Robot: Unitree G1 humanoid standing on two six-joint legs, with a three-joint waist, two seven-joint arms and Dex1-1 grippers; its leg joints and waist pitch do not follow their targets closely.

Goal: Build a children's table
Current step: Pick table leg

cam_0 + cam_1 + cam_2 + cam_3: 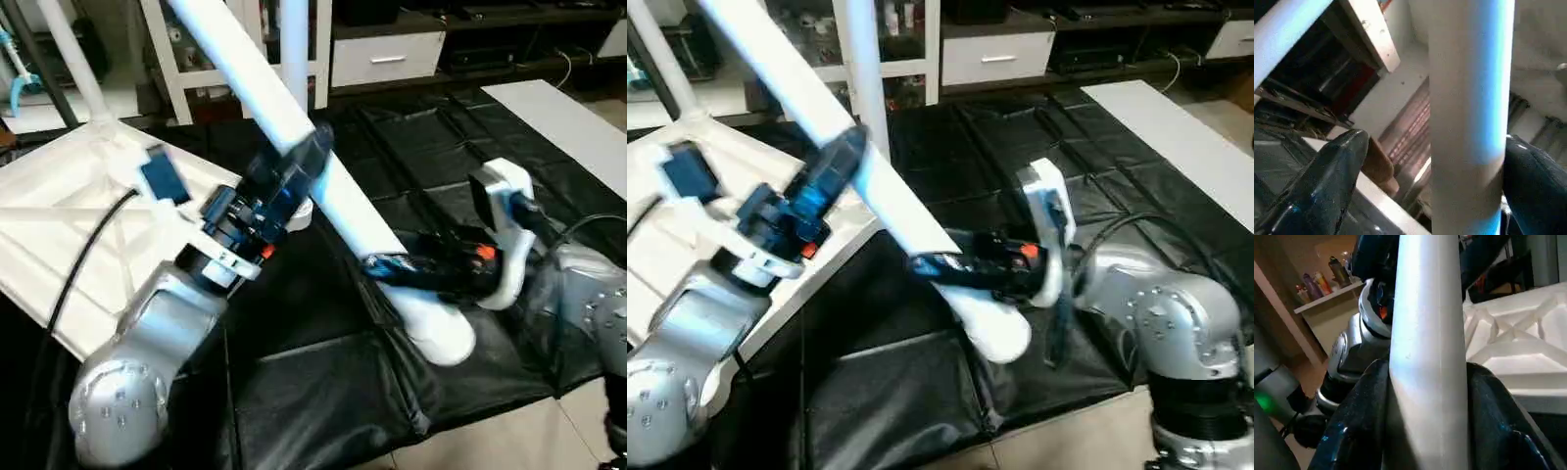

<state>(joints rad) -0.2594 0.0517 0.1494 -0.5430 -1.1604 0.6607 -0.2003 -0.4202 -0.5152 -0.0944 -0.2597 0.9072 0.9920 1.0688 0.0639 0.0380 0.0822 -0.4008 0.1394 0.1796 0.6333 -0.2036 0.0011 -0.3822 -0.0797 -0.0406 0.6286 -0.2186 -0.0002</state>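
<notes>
Two grippers meet on one slanted leg (294, 127). Tabletop (59, 235) lies ribbed side up at the black mat's (323, 392) left edge. Left gripper (304, 157) spreads wide around the leg, one finger (1327, 181) clear of it; right gripper (392, 266) clamps it near its thick end

Black wrinkled sheeting (323, 392) spread under both grippers, over pale floor (509, 441). Beyond the grippers, white shelving (245, 69) with cluttered compartments and a white drawer front (387, 57) with a handle. Past the right gripper, a flat white panel (568, 122) lying on the sheeting.
</notes>
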